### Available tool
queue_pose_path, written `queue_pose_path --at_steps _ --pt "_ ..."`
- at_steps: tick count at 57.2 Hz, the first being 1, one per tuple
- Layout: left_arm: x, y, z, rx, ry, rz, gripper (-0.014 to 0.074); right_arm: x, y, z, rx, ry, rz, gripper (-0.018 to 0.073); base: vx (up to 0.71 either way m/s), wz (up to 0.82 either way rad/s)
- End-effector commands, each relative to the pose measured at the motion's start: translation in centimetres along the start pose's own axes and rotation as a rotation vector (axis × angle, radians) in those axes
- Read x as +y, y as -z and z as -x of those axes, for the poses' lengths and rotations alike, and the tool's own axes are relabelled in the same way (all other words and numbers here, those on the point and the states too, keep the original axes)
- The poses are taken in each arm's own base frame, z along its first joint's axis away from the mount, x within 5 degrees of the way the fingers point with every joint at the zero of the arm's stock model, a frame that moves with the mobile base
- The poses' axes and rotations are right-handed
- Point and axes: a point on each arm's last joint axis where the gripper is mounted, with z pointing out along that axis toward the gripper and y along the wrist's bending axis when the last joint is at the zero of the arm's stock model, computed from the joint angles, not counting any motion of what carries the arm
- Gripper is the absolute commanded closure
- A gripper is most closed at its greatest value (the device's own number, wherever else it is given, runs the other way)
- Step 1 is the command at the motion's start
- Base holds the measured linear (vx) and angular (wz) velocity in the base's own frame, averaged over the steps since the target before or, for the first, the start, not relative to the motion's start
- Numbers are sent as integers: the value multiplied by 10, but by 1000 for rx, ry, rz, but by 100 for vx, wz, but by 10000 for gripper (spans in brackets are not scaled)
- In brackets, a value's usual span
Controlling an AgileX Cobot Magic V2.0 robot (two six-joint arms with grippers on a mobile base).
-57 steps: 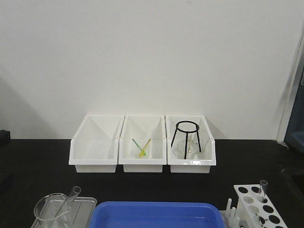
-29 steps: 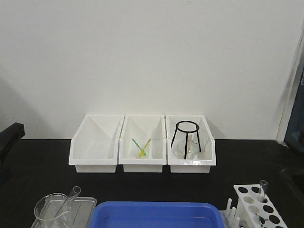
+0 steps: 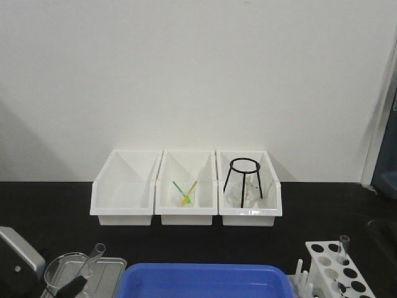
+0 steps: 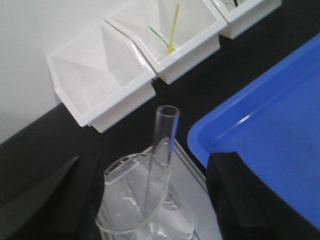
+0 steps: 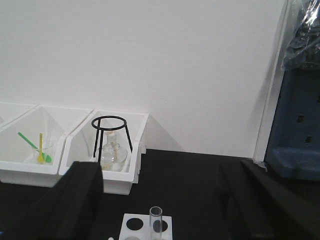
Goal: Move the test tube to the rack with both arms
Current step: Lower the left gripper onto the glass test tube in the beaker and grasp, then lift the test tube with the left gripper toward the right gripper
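Note:
A clear test tube leans in a glass beaker, its open end sticking out above the rim; the front view shows it at the bottom left. My left gripper is open, with one dark finger on each side of the beaker and touching nothing. The white rack stands at the bottom right with another test tube upright in a hole. My right gripper is open above and in front of the rack, nothing between its fingers.
The beaker stands on a grey tray beside a large blue tray. Three white bins line the back wall; the middle one holds green and yellow sticks, the right one a black stand and flask. The left arm's grey casing is at the bottom left.
The left arm, at the left edge half a second ago, has come down to the bottom left by the beaker. The tubes, beaker and rack have not moved.

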Motion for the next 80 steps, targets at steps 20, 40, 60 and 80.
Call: queue_pose_path --at_steps 20,40,60,80 --pt "-3 -59 5 -121 -5 -33 53 -3 1 26 -212 20 -23 55 0 0" --pt "10 -85 28 -164 -22 -6 53 -3 1 26 -213 23 -23 55 0 0" --pt "10 -94 22 -152 33 11 189 -3 1 27 -227 23 -25 55 0 0" --pt "12 -92 25 -173 38 19 606 -3 1 28 -229 23 -25 55 0 0"
